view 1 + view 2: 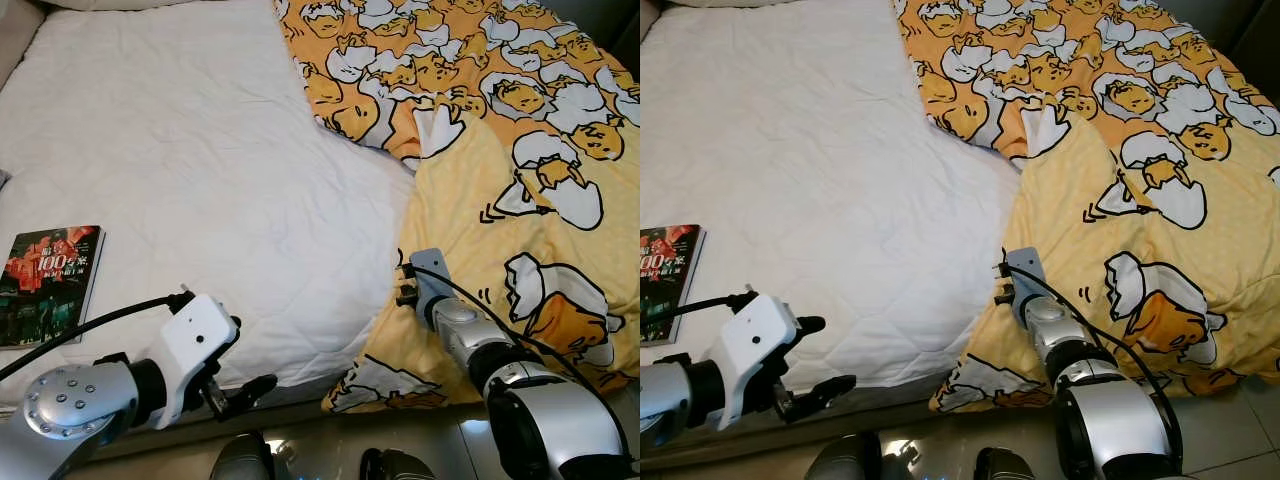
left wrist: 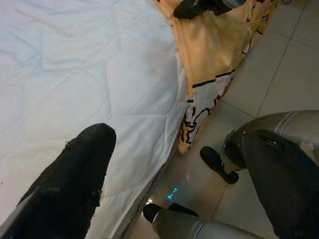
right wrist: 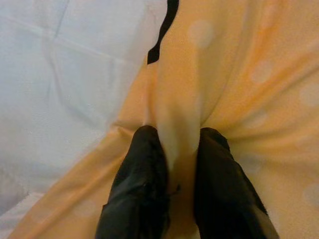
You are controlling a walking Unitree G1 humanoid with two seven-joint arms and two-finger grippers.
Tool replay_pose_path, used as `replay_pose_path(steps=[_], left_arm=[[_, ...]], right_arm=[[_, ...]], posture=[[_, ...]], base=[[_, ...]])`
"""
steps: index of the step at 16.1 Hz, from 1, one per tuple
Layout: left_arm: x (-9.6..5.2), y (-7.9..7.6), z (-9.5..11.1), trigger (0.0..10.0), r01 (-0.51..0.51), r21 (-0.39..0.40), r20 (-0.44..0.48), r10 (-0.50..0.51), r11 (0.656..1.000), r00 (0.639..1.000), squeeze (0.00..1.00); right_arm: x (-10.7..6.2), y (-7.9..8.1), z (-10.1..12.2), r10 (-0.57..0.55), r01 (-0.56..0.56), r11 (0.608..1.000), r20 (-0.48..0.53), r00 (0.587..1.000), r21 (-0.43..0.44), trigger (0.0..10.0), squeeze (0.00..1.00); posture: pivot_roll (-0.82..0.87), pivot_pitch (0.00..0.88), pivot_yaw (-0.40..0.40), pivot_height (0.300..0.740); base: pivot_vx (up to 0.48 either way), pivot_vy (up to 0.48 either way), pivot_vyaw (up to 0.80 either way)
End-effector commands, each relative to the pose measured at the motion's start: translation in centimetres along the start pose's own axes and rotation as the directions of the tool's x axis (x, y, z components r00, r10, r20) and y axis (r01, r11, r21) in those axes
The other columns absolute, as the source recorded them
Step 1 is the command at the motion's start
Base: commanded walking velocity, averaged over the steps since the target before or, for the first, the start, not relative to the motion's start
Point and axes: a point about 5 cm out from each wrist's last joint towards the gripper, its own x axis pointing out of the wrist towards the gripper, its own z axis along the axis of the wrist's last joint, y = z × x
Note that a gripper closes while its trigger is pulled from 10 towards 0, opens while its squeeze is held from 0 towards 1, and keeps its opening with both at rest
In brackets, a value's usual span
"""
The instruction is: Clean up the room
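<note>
Right gripper (image 3: 175, 149): pinched a fold of the duvet (image 1: 520, 200) at its edge near the bed's foot.
Left gripper (image 1: 240, 375): open, over bare mattress (image 1: 200, 150); your spread ran leftward.

One yellow cartoon-egg printed quilt (image 1: 520, 190) lies pinched in the right end effector (image 3: 174, 164); one dark paperback book (image 1: 48, 282) lies beyond the left end effector (image 1: 235, 385) on one white quilted bed (image 1: 200, 170).
</note>
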Motion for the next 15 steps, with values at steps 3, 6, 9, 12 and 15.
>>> replay_pose_path(steps=[3, 6, 9, 12, 15], left_arm=[[0.7, 0.2, -0.1, 10.0, 0.007, 0.0, 0.005, -0.007, 1.0, 1.0, 0.0], [1.1, 0.4, 0.1, 10.0, 0.007, 0.006, 0.013, -0.007, 1.0, 1.0, 0.0], [1.0, 0.2, 0.0, 10.0, 0.01, 0.008, 0.017, -0.011, 1.0, 1.0, 0.0], [0.8, -0.1, -0.2, 10.0, 0.019, 0.007, 0.012, -0.019, 1.0, 1.0, 0.0], [0.8, -0.4, -0.2, 10.0, 0.027, 0.007, 0.011, -0.027, 1.0, 1.0, 0.0]], right_arm=[[-0.3, -0.2, -1.2, 0.095, -0.095, 0.995, 0.01, 0.995, 0.011, 0.0, 0.0], [-0.5, 0.2, -1.2, 0.224, -0.225, 0.974, 0.05, 0.973, 0.004, 0.0, 0.0], [-2.0, 2.1, -3.0, 0.627, -0.619, 0.776, 0.039, 0.778, -0.122, 0.0, 0.0], [-5.3, 2.6, -6.8, 0.857, -0.856, 0.49, -0.086, 0.508, -0.164, 0.0, 0.0], [-8.3, 2.8, -9.8, 0.913, -0.927, 0.346, -0.178, 0.368, -0.144, 0.0, 0.0]], posture=[[0.18, 0.13, -0.001, 0.74], [0.17, 0.124, -0.001, 0.74], [0.17, 0.123, -0.003, 0.74], [0.17, 0.128, -0.009, 0.74], [0.17, 0.124, -0.009, 0.74]], base=[[0.0, 0.0, 0.0], [0.0, 0.0, 0.0], [0.0, 0.0, 0.0], [0.0, 0.0, 0.0], [0.0, 0.0, 0.0]])
